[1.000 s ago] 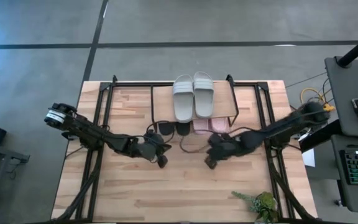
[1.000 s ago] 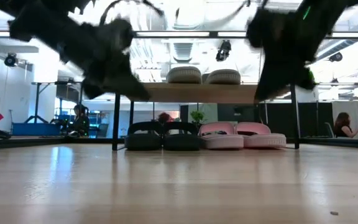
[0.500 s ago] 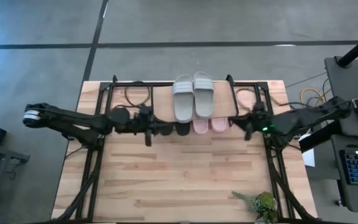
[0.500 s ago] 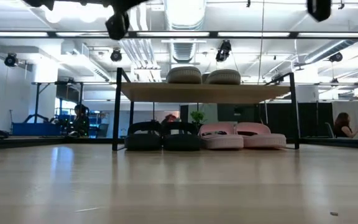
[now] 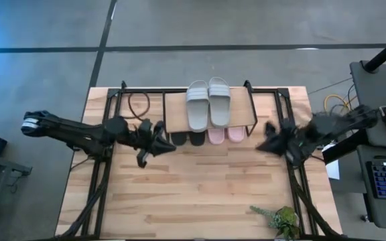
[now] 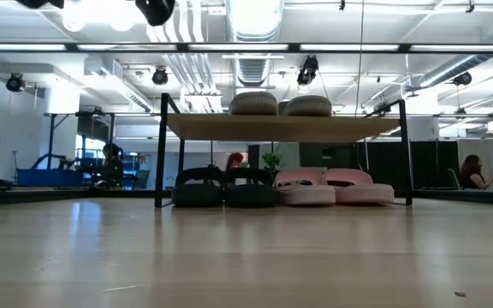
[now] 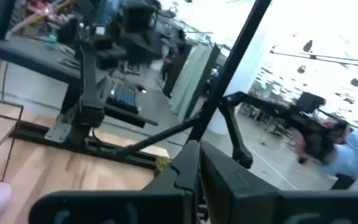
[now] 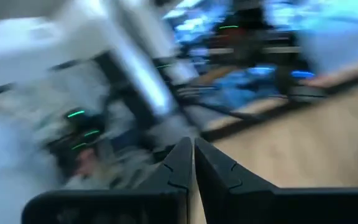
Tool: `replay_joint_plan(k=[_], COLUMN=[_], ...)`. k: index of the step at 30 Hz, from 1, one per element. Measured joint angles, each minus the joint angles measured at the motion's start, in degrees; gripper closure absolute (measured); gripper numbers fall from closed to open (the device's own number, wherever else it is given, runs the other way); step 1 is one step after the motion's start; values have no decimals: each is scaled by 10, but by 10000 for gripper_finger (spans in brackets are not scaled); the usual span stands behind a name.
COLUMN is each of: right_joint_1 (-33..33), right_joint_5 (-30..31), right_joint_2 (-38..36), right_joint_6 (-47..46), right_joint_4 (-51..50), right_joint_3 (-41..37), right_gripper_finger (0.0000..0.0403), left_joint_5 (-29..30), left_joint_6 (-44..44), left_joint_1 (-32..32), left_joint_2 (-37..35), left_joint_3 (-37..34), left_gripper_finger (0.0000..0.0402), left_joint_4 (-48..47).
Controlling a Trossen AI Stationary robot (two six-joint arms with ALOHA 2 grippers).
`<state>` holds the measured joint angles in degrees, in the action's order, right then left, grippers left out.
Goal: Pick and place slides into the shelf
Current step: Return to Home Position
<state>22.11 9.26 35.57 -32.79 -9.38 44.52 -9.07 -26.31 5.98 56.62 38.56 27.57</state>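
High view | slides in shelf | left fingers, right fingers pressed together, flanking it

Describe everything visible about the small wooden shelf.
Low shelf: light wooden plank top on thin black metal legs, at the table's far middle. A pale grey-green pair of slides lies on top; a black pair and a pink pair sit underneath. The left tool and right tool flank it, not touching.
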Motion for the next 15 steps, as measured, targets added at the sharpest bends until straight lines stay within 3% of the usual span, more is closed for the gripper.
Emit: replay_joint_plan(k=[2,4,6,8,11,13,15], right_joint_1=[0,-4,-34,-87,-166,-203,-226], right_joint_5=[-64,-61,-71,-125,-200,-205,-193], right_joint_2=[39,81,103,86,12,-41,-79], right_joint_6=[23,32,34,25,23,39,43], right_joint_4=[135,267,313,305,282,204,111], right_joint_3=[-49,-98,-136,-161,-172,-172,-171], right_gripper_finger=[390,390,390,390,390,390,390], left_joint_5=[19,26,8,-41,-179,-249,-260], left_joint_6=[13,31,57,56,30,27,35], left_joint_1=[20,25,9,-44,-144,-199,-230], left_joint_2=[26,61,82,67,13,-27,-70], left_joint_3=[-21,-36,-42,-47,-50,-54,-63], left_gripper_finger=[402,402,402,402,402,402,402], left_joint_4=[66,143,181,161,112,72,5])
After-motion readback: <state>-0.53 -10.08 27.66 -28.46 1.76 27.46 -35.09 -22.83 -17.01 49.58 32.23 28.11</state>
